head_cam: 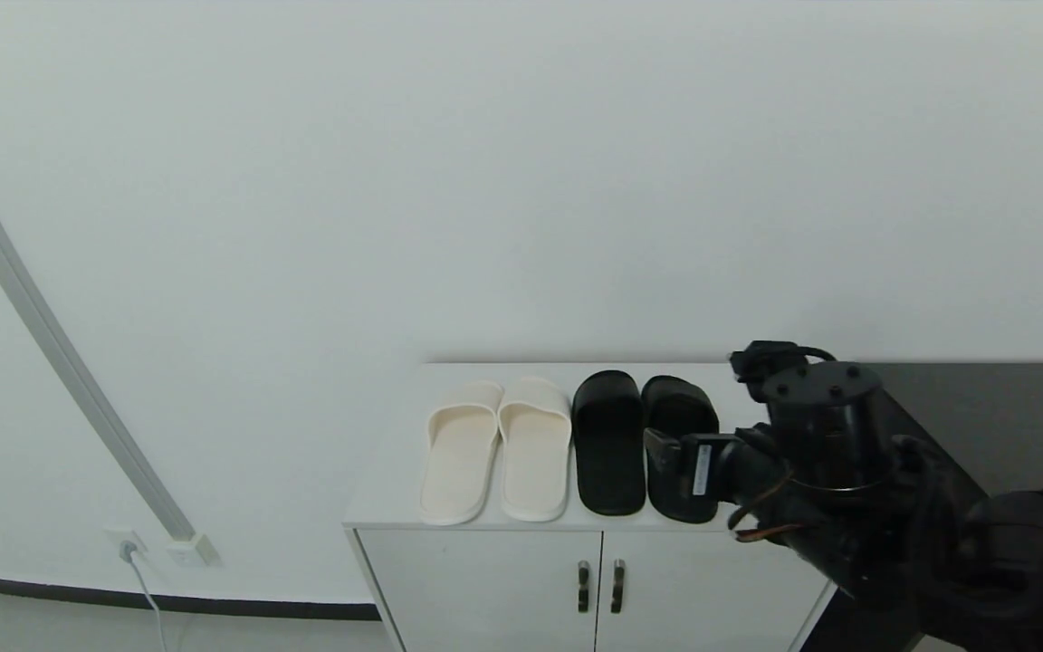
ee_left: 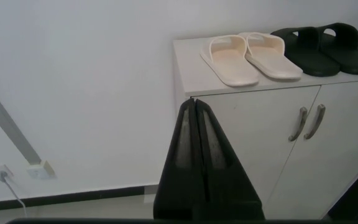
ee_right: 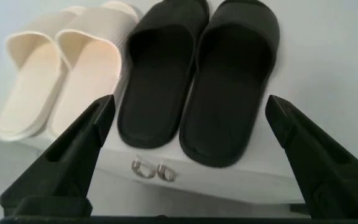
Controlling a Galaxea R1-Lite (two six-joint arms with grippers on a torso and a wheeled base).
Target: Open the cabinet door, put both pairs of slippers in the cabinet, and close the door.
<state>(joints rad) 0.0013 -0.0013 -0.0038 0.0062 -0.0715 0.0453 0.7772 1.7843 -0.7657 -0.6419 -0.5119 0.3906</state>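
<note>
Wide-spread right gripper above black slippers

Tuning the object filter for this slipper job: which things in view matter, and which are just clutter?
Job:
cream slippers
black slippers
white cabinet, doors shut
door handles
right pincer, open, by the black pair
left pincer, shut

Lying about:
wall socket
wall conduit

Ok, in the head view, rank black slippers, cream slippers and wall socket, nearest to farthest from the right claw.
1. Black slippers, at the right claw, on the cabinet.
2. Cream slippers, to their left.
3. Wall socket, far left, low.
</note>
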